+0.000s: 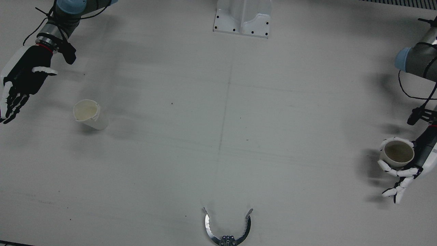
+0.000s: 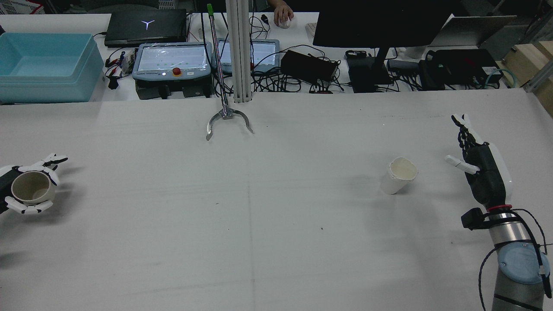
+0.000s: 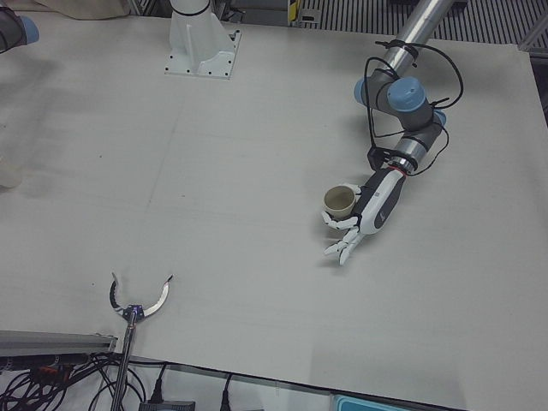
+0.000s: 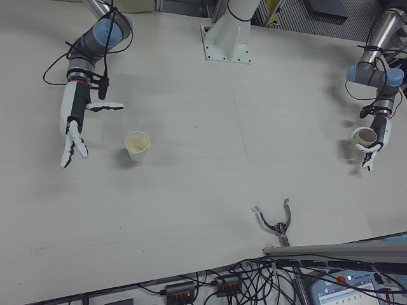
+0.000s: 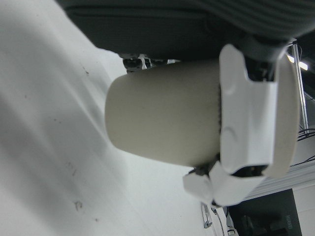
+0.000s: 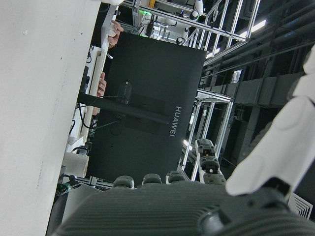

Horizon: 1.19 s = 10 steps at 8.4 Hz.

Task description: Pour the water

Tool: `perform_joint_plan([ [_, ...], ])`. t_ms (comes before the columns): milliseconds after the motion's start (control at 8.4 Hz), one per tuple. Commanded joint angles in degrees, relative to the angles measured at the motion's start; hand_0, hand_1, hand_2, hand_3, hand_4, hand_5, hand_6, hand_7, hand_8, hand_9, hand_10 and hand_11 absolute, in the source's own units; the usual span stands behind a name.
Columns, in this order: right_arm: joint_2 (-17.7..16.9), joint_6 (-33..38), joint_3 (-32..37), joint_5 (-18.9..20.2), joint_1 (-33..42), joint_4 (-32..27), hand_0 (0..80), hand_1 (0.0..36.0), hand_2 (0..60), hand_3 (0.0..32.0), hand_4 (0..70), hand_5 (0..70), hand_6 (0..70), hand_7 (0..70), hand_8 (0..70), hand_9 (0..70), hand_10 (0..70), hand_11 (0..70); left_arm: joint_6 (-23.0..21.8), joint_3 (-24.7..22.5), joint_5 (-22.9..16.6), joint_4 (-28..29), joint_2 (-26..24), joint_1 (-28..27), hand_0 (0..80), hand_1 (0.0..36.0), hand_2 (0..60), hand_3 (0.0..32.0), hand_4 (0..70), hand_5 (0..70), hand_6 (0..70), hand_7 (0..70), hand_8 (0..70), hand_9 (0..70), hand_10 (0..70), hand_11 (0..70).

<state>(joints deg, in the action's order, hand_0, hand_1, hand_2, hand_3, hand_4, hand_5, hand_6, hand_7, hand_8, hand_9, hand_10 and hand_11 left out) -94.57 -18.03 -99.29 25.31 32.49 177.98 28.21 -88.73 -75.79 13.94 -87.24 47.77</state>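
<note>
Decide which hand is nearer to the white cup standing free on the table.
Right. The right hand hovers open just beside the white cup; the left hand is across the table, holding another cup.

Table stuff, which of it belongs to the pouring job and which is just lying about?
Belongs to the job:
- the cup held in the left hand
- the white cup standing near the open right hand

Just lying about:
- the metal claw tool at the table edge
- the white mounting bracket between the arms
</note>
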Motion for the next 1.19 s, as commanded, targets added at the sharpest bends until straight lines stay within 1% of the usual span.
perform_joint_plan([
  [0, 0.0, 0.01, -0.03, 0.0, 0.03, 0.0, 41.0, 8.2, 8.6, 3.8, 5.4, 9.5, 0.0, 3.5, 0.0, 0.0, 0.0, 0.0, -0.34, -0.74, -0.05, -0.06, 0.5, -0.05, 23.6, 9.2, 60.0, 0.0, 70.0, 10.5, 9.1, 17.0, 0.8, 2.0, 4.9, 6.2],
  [119, 0.0, 0.01, -0.12, 0.0, 0.11, 0.0, 41.0, 8.2, 8.5, 3.8, 5.4, 9.6, 0.0, 3.6, 0.0, 0.0, 0.0, 0.0, -0.35, -0.83, -0.06, -0.14, 0.5, -0.05, 18.4, 2.3, 37.7, 0.0, 70.0, 4.9, 8.6, 16.5, 0.7, 1.9, 4.3, 5.0],
  [238, 0.0, 0.01, -0.12, 0.0, 0.29, 0.0, 41.0, 8.2, 8.6, 3.8, 5.4, 9.5, 0.0, 3.5, 0.0, 0.0, 0.0, 0.0, -0.35, -0.83, -0.06, -0.15, 0.5, -0.05, 13.2, 0.0, 27.5, 0.0, 70.0, 7.3, 8.5, 16.4, 0.7, 1.8, 3.8, 4.0],
  [357, 0.0, 0.01, -0.12, 0.0, 0.38, 0.0, 41.0, 8.2, 8.5, 3.8, 5.4, 9.4, 0.0, 3.6, 0.0, 0.0, 0.0, 0.0, -0.35, -0.83, -0.06, -0.23, 0.5, -0.05, 15.0, 0.0, 27.1, 0.0, 70.0, 13.2, 8.7, 16.7, 0.7, 1.9, 3.8, 4.0],
  [476, 0.09, 0.01, -0.12, 0.0, 0.38, 0.0, 41.0, 8.2, 8.5, 4.0, 5.4, 9.4, 0.0, 3.5, 0.0, 0.0, 0.0, 0.0, -0.26, -0.83, -0.06, -0.49, 0.5, -0.05, 17.2, 0.2, 29.3, 0.0, 70.0, 17.1, 8.8, 16.5, 0.7, 1.9, 3.8, 4.1],
  [714, -0.09, 0.01, -0.29, 0.0, 0.46, 0.0, 40.9, 8.2, 8.6, 4.0, 5.4, 9.4, 0.0, 3.6, 0.0, 0.0, 0.0, 0.0, -0.17, -1.26, 0.03, -1.37, 0.41, -0.05, 25.0, 3.2, 35.3, 0.0, 70.0, 29.1, 8.7, 16.1, 0.7, 1.8, 4.4, 5.2],
  [833, -0.09, 0.01, -0.29, 0.0, 0.55, 0.0, 40.9, 8.1, 8.5, 3.8, 5.6, 9.5, 0.0, 3.8, 0.0, 0.0, 0.0, 0.0, -0.17, -1.96, 0.03, -2.07, 0.5, -0.05, 30.5, 6.5, 43.6, 0.0, 70.0, 42.0, 8.8, 16.2, 0.7, 1.8, 4.7, 5.9],
  [952, -0.09, 0.01, -0.29, 0.0, 0.47, 0.0, 40.7, 8.0, 8.4, 4.0, 5.5, 9.5, 0.0, 3.7, 0.0, 0.0, 0.0, 0.0, -0.17, -2.14, 0.12, -2.43, 0.5, 0.04, 35.4, 10.5, 54.8, 0.0, 70.0, 57.7, 8.9, 16.1, 0.7, 1.8, 5.1, 6.7],
  [1071, -0.09, 0.01, -0.29, 0.0, 0.55, 0.0, 40.7, 8.0, 8.4, 4.0, 5.6, 9.5, 0.0, 3.7, 0.0, 0.0, 0.0, 0.0, -0.17, -2.15, 0.12, -2.43, 0.5, 0.04, 38.0, 15.7, 60.0, 0.0, 70.0, 70.0, 9.1, 16.3, 0.8, 1.8, 5.7, 7.8],
])
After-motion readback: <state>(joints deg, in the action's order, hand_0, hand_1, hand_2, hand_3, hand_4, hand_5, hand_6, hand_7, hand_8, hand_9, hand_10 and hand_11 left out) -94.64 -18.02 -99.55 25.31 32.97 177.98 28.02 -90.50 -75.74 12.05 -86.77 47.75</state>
